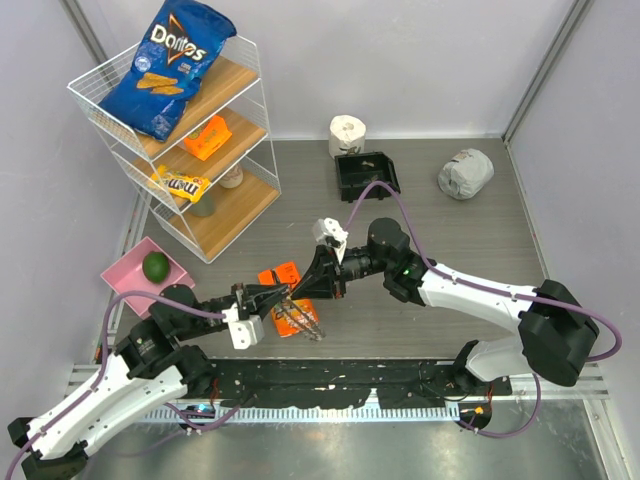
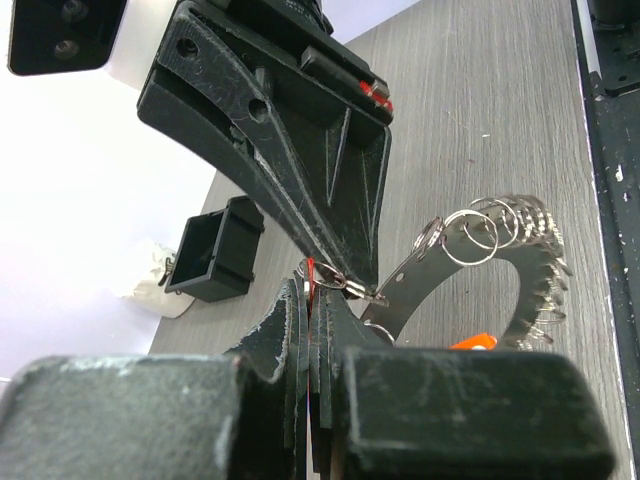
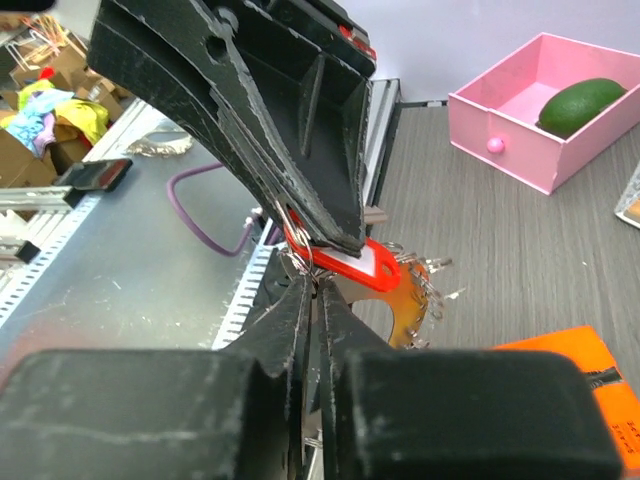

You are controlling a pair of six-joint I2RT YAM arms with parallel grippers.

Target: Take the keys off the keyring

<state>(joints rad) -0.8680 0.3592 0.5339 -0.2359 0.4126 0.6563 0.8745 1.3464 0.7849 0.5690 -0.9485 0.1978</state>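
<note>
So this is mid-step on getting one key off. The left gripper (image 2: 316,300) is clamped tight on the red plastic-headed key (image 3: 355,268), holding the flat silvery perforated metal keyring (image 2: 418,272) up off the grey wood-grain table (image 2: 500,100), near-centre, over an orange packet (image 1: 283,275). The right gripper (image 3: 316,300) has its jaws almost together at a tiny silver split loop (image 2: 345,285), but I can't tell if it's really biting. Next move, I'd guess: firm pinch, then ease the two apart so the loop slides off the band.

Keyring (image 2: 417,273) between left tool (image 1: 289,294) and right tool (image 1: 309,290), above packet (image 1: 279,274)
</note>
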